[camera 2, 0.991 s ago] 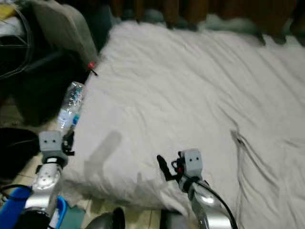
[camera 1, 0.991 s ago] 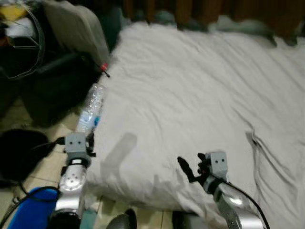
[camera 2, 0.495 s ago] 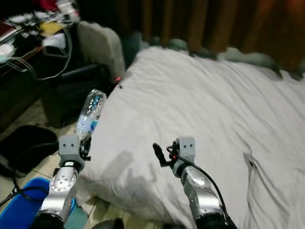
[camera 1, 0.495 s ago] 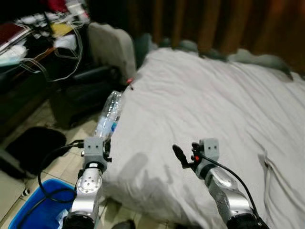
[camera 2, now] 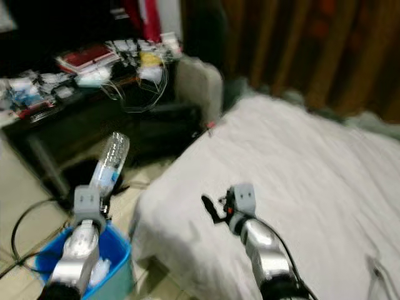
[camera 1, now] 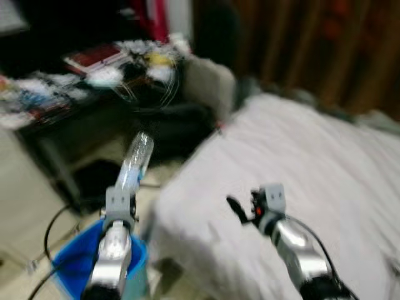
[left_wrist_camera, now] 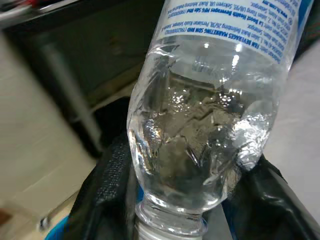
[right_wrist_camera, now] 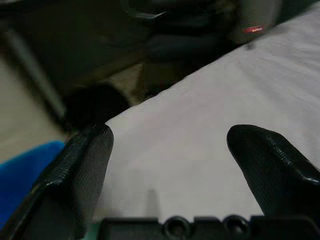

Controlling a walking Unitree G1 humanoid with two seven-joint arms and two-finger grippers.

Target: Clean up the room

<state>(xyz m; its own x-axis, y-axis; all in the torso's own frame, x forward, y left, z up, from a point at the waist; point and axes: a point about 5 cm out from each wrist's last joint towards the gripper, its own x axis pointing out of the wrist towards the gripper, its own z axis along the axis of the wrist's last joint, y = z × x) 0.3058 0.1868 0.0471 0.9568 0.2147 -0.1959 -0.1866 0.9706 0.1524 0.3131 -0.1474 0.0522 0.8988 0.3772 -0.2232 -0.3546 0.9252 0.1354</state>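
The left gripper (left_wrist_camera: 175,200) holds a clear plastic bottle (camera 2: 110,164). Its fingers (left_wrist_camera: 107,185) press on both sides of the bottle's neck, near the cap. The bottle sticks up from the fingers and has a white and blue label. It is up in the air on the left, above a blue bin (camera 2: 119,247) that sits on the tile floor (camera 2: 19,181).

The right gripper (right_wrist_camera: 170,165) hangs over the near left part of the bed (camera 2: 325,162). Its fingers (right_wrist_camera: 80,170) are wide apart and hold nothing.

The bed has a white sheet on it and looks tidy where it can be seen. Something white already lies in the blue bin, but it is too blurry to name.

I think the bottle is trash on its way to the bin. It is picked up but not dropped in yet, so that is the next bit to do.

Much is left. The dark worktop (camera 2: 75,112) on the far left is covered with books, papers and loose wires (camera 2: 140,87). A black thing (camera 1: 103,175) lies on the floor under it. A grey chair back stands by the far corner of the bed. The head pictures are blurry, so small things are hard to tell.
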